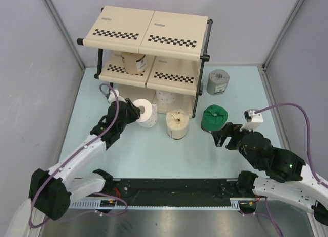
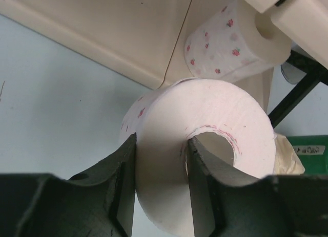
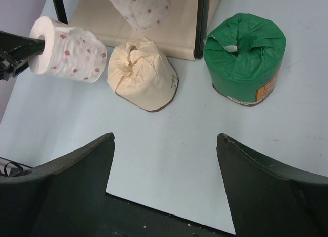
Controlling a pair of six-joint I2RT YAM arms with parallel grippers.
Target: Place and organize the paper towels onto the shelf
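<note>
White roll [image 1: 147,113], wall clamped by the left gripper [image 2: 161,150] at the shelf [image 1: 128,22]'s front edge; next, seemingly, a level push inward; right gripper [image 3: 164,145] agape, empty.

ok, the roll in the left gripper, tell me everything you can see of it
White roll, soft paper printed with small red flowers, unwrapped, open centre hole. The left gripper pinches its wall: one finger inside the hole, one outside. Held on its side, hole toward the gripper, seemingly off the table, before the shelf, apart from the tan roll.
</note>
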